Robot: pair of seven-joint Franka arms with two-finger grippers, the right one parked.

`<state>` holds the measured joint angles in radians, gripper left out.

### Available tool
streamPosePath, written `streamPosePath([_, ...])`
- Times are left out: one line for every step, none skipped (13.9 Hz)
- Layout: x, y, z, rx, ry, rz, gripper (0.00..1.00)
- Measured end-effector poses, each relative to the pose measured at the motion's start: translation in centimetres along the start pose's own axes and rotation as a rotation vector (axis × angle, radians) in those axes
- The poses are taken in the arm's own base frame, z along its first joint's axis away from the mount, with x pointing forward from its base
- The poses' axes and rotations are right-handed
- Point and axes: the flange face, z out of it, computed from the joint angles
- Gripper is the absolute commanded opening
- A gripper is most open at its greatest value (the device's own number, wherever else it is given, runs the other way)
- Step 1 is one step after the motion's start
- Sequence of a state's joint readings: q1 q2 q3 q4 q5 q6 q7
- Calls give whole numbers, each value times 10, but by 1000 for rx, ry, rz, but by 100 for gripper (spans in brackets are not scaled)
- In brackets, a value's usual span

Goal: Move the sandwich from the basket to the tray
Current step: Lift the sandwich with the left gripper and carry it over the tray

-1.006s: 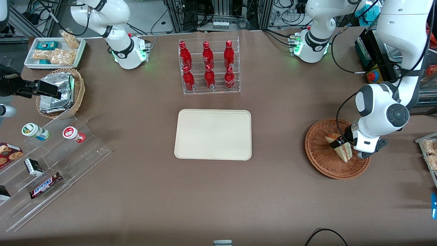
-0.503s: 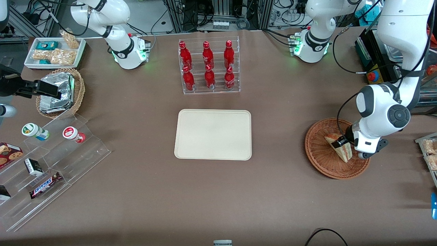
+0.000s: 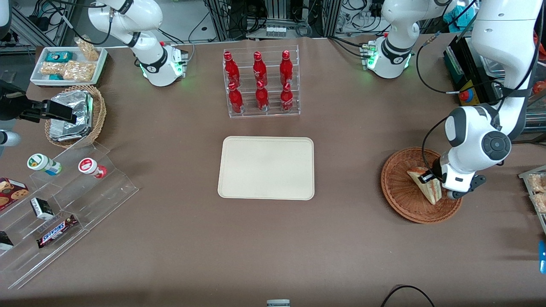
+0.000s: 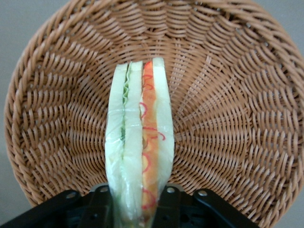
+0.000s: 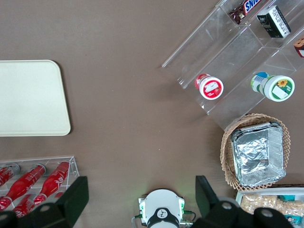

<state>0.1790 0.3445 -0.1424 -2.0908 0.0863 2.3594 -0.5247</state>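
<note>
since a second ago your end effector [image 4: 138, 209] has lowered slightly and closed on the sandwich [image 4: 138, 142] in the basket [image 4: 228, 118]; carry to the tray [image 3: 266, 167].

Brown-covered table [image 3: 179, 238], metal framing and tangled black cables [image 3: 277, 17] along its back edge, even light
</note>
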Motion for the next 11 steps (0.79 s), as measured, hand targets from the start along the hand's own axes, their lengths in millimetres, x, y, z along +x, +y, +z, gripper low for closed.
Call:
streamPosePath([0,1,-6,2,3,3,15])
streamPosePath([-1,2,-14,12,-7,7,15])
streamPosePath([-4,3,-28,26,-18,15,15])
streamPosePath([-10,8,-46,38,-25,31,15])
streamPosePath([-18,16,-64,48,-26,53,15])
streamPosePath([-30,27,-81,60,-29,79,15])
streamPosePath([-46,41,-95,77,-38,113,15])
streamPosePath([-63,58,-106,98,-53,152,15])
streamPosePath([-81,78,-115,118,-69,197,15])
streamPosePath([-100,102,-123,137,-83,244,15])
streamPosePath([-120,127,-129,152,-92,295,15])
